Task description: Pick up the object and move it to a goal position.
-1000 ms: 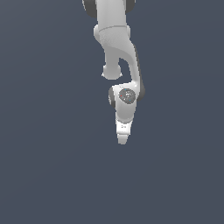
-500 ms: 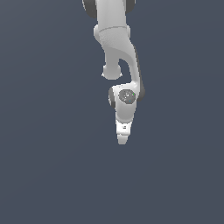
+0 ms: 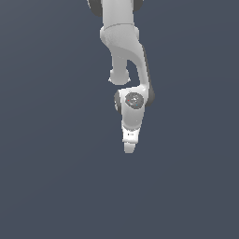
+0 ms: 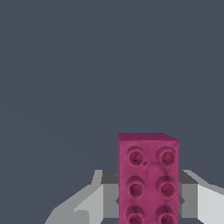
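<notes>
The gripper (image 4: 148, 201) is clamped on the magenta studded block (image 4: 148, 177) sitting between its fingers.

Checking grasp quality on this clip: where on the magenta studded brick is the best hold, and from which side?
Across the two long flat side walls of the magenta brick, coming from above its studded face. The gripper fingers already flank those walls in the wrist view; contact can't be confirmed.

A plain, flat backdrop (image 3: 51, 177) of dark slate blue-grey is seen across the whole exterior view. No edge between floor and wall can be told. The tone is slightly lighter toward the upper left and darker toward the lower part. The same even blue-grey surface (image 4: 65, 78) is seen in the wrist view. The light is soft and even.
</notes>
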Controlling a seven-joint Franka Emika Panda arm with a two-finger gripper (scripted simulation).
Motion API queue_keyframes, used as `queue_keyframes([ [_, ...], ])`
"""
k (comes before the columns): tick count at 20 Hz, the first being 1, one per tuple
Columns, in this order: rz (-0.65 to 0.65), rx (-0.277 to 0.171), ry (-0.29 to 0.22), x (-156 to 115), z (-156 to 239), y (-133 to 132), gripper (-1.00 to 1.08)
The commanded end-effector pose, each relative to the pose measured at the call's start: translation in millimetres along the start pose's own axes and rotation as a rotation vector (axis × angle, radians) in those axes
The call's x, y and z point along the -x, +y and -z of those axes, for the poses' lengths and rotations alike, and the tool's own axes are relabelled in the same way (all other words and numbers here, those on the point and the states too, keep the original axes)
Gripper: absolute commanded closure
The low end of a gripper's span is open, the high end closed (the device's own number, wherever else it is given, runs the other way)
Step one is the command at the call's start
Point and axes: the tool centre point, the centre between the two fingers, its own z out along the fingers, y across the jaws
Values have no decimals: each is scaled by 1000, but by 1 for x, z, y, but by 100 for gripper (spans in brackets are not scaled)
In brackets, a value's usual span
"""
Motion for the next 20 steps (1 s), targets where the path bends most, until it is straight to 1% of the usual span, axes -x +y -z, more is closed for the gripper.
queue_keyframes([
  [1,-1,2,0,6,12,3,108],
  [8,1,1,0,29,68,16,108],
  [20,2,1,4,84,198,48,108],
])
